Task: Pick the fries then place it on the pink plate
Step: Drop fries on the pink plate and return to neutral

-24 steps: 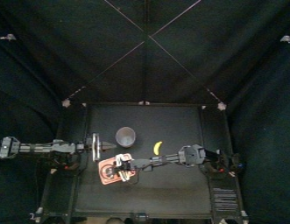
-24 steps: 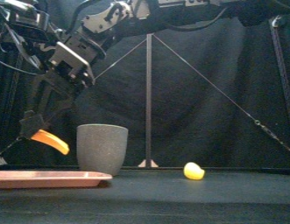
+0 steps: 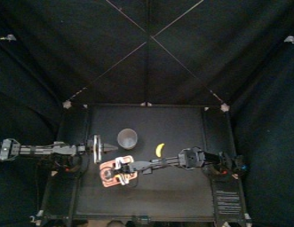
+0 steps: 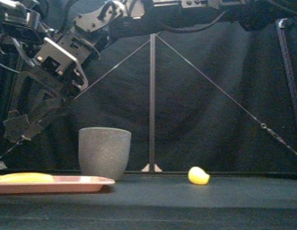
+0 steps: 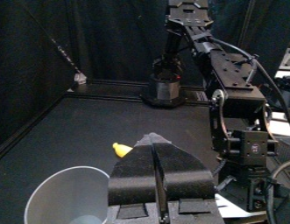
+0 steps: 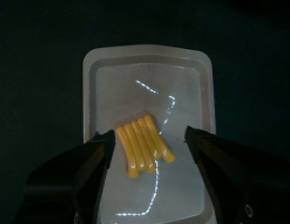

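Fries [image 6: 145, 144] lie flat on the plate [image 6: 112, 63], directly under the right claw [image 6: 151, 140], which has let go.

The claw's jaws stand spread on either side of the fries, touching neither. From the front, the claw hangs clear above the plate's left end. A cup [image 4: 104, 151] stands on the desk [image 4: 234, 205] to the claw's right, just past the plate. A yellow toy [image 4: 198, 175], perhaps a banana, sits farther right still. The left claw [image 5: 158, 147] rests behind and left of the right one, clenched on nothing.
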